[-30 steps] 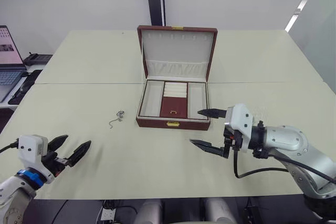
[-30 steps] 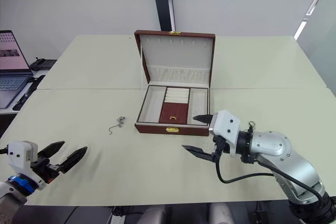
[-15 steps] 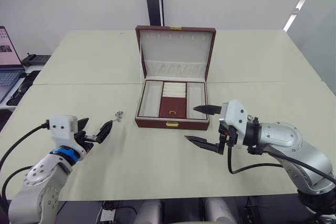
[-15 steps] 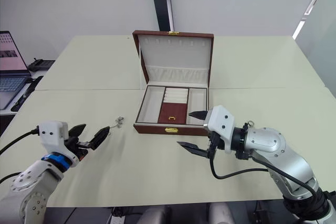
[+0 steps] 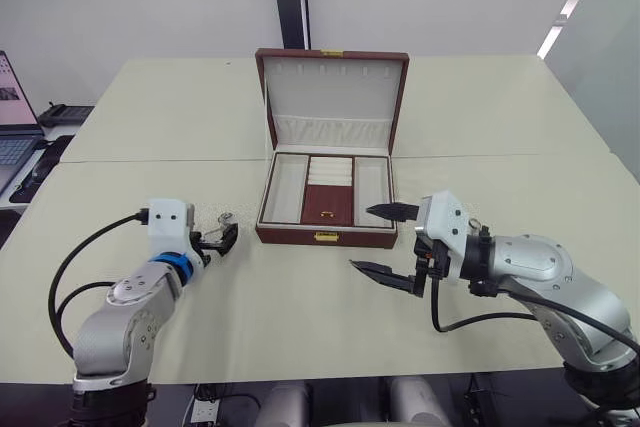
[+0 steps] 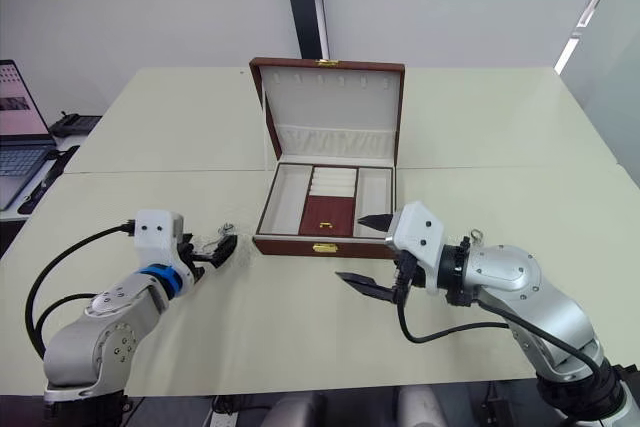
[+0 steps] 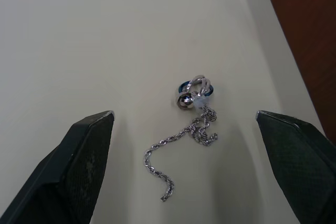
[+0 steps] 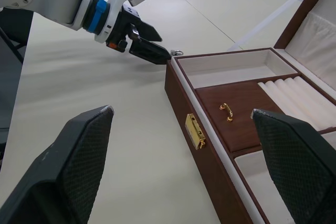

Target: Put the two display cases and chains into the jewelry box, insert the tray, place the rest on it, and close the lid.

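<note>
A thin silver chain with rings at one end lies between the left hand's spread fingers.

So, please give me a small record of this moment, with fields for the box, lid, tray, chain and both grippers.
jewelry box: on the table, open
lid: raised upright
tray: already seated inside the box
chain: on the table, left of the box, small rings at one end
left gripper: open, one finger on each side of the chain, not gripping
right gripper: open, holding nothing, near the box's front right corner
</note>
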